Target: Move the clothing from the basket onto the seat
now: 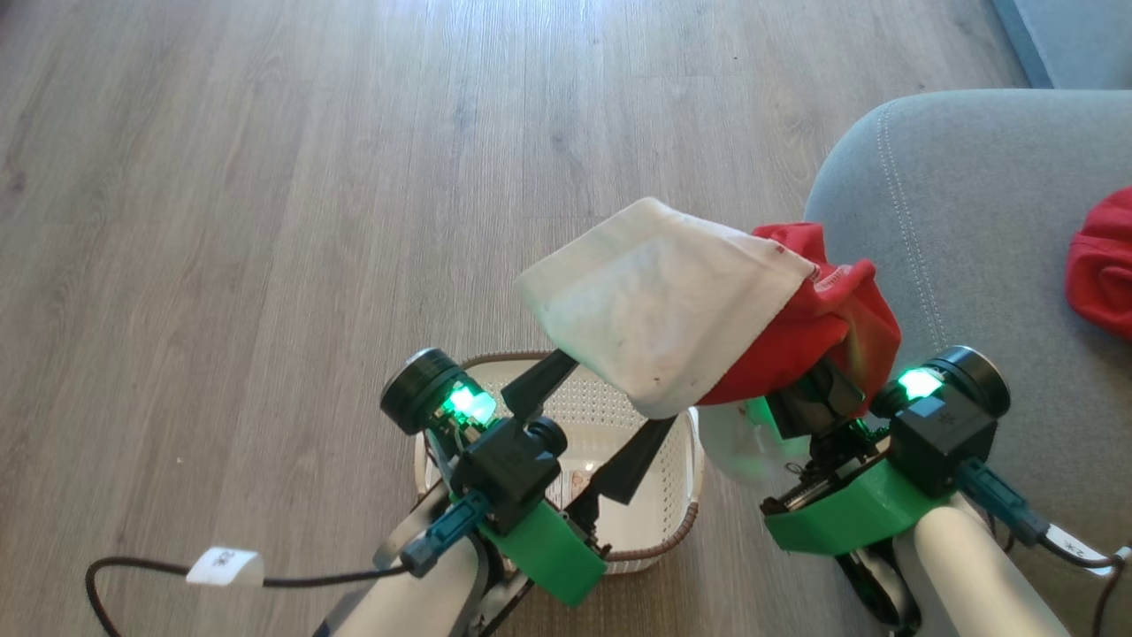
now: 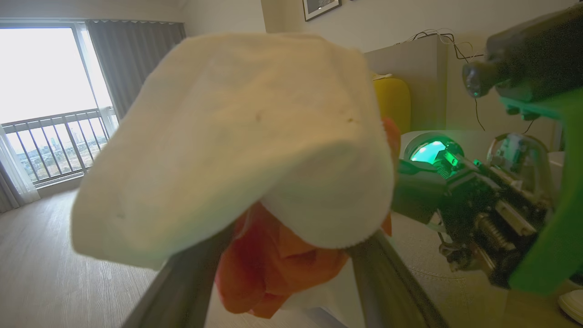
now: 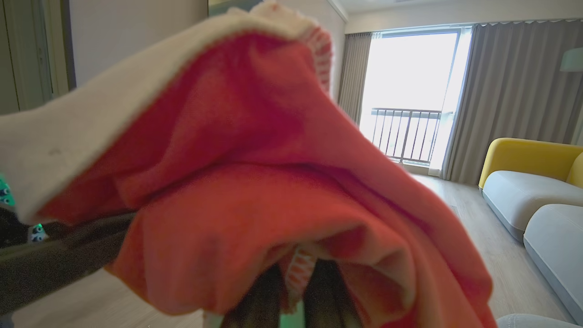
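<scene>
Hidden bits first. Right gripper (image 3: 294, 298) has its fingertips buried in cloth, and the head view gives just its body, up and right of the basket (image 1: 688, 469). Left gripper (image 1: 597, 411) tips are covered by the white panel too. The left arm blocks the basket's near edge, and the sticker inside is too small to read. Second red garment (image 1: 1101, 265) is cut off at the frame edge. It lies on the seat (image 1: 973, 265), well right of the basket. Wrist views are blurry up close.

Held garment (image 1: 672, 301): bright red and bunched, with one big off-white panel spread on the left side, a few dark specks on it, and red-and-white striped trim at a hem. It hangs in the air above the basket's far right corner, between basket and seat. Can't tell if it brushes the seat edge.

Claws: the left one is spread wide directly above the basket and grips nothing, with the white panel just draped over both fingers (image 2: 182, 282). The right one is clenched, fingers nearly together with a strip of striped trim pinched between them and red cloth draped over it.
</scene>
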Tool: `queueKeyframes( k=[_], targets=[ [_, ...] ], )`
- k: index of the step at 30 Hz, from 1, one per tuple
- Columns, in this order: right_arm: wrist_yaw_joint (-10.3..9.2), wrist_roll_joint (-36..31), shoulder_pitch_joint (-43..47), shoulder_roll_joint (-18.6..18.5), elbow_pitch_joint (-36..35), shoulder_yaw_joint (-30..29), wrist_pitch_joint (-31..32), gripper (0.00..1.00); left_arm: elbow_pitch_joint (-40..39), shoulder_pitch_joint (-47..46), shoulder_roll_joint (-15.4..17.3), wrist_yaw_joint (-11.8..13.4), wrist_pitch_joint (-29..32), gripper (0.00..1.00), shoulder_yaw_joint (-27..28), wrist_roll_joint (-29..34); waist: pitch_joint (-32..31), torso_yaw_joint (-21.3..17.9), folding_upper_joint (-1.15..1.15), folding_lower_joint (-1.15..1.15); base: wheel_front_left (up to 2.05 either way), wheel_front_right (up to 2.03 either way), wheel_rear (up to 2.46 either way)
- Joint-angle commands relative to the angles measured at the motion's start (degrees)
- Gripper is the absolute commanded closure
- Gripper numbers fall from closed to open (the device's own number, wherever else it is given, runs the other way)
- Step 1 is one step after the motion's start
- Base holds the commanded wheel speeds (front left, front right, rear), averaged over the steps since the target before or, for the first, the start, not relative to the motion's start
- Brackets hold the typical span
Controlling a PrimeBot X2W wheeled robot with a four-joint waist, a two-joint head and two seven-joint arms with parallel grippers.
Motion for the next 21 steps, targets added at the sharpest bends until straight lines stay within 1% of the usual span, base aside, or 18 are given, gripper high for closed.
queueKeyframes(
  k=[1,7,14,21],
  targets=[
    [-0.01,-0.60,-1.29,0.81,-2.69,0.22,-0.54,1.00,-2.16,-1.61,-0.30,-0.27,-0.28,0.00,1.52,0.00,-0.01,0.05,0.00,0.00,0.00,0.00,0.00],
    [-0.01,-1.40,-1.33,1.14,-3.77,-0.99,-0.54,1.00,-1.29,-1.62,-0.30,-0.35,-0.28,0.00,1.36,1.14,-0.02,0.17,0.00,0.00,0.00,0.00,0.00],
    [-0.01,-2.31,-1.46,1.59,-5.56,-3.80,-0.54,1.00,0.73,-1.37,0.18,-0.43,-0.28,0.00,1.22,2.27,-0.01,0.18,0.00,0.00,0.00,0.00,0.00],
    [-0.01,-3.16,-1.63,0.85,-6.52,-6.61,-0.54,1.00,2.70,-0.72,1.21,-0.47,-0.28,0.00,0.78,2.87,0.08,-0.19,0.00,0.00,0.00,0.00,0.00]
  ],
)
